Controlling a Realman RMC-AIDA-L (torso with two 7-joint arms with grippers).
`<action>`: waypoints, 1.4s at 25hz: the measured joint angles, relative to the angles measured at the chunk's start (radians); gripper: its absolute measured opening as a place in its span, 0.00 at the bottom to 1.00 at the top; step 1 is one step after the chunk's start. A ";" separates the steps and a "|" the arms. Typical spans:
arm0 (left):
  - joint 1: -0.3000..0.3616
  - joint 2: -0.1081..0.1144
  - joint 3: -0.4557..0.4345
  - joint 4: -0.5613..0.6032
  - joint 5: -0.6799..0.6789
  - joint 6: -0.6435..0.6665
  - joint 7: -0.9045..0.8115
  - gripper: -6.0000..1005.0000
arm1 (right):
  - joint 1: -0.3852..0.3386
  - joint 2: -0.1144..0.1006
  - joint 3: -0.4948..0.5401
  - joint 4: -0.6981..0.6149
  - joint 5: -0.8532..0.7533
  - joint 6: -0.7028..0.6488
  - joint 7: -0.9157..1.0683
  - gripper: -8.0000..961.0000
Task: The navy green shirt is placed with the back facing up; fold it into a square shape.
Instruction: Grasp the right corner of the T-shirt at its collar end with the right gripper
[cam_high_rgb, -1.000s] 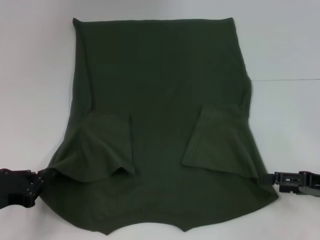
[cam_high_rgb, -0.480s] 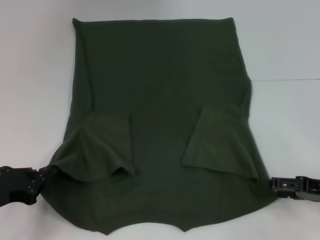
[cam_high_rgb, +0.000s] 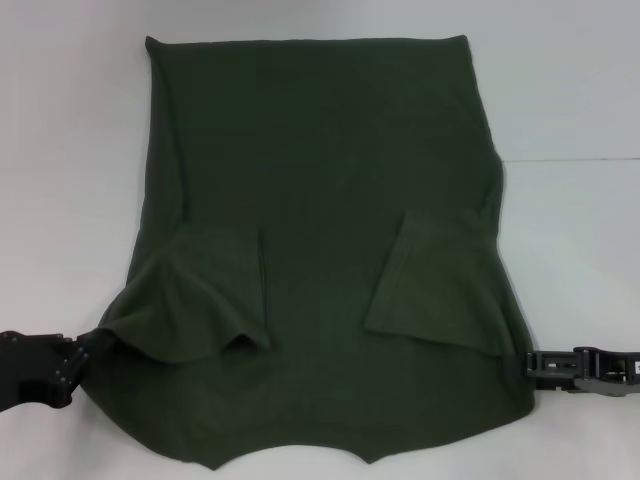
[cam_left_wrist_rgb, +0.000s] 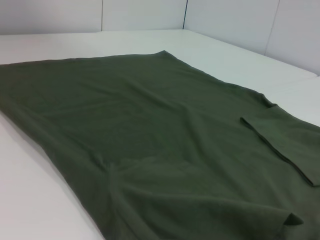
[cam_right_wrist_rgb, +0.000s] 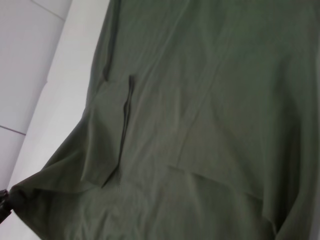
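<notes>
Now you are looking at the shirt (cam_high_rgb: 330, 250) lying plain side up on the white table (cam_high_rgb: 70, 150), both sleeves folded in over its body. Your left gripper (cam_high_rgb: 85, 352) is sitting at the shirt's near left edge, touching the cloth by the folded left sleeve; it is pinching the fabric. Your right gripper (cam_high_rgb: 528, 366) is meeting the near right edge, its grip unreadable.

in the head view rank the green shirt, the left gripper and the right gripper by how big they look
1. Navy green shirt, by far.
2-3. Left gripper and right gripper: both cut off by the frame edge, too alike to rank.
</notes>
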 joint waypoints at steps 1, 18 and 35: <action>-0.001 0.000 0.000 0.000 0.000 0.000 0.000 0.03 | 0.001 0.000 0.000 -0.001 0.000 -0.004 0.001 0.88; -0.015 0.000 0.000 -0.015 -0.001 -0.003 0.009 0.03 | -0.029 -0.010 0.001 0.006 -0.004 0.005 0.017 0.87; -0.020 0.000 0.000 -0.015 -0.002 -0.003 0.020 0.03 | -0.029 -0.008 0.005 0.008 -0.006 0.016 0.041 0.69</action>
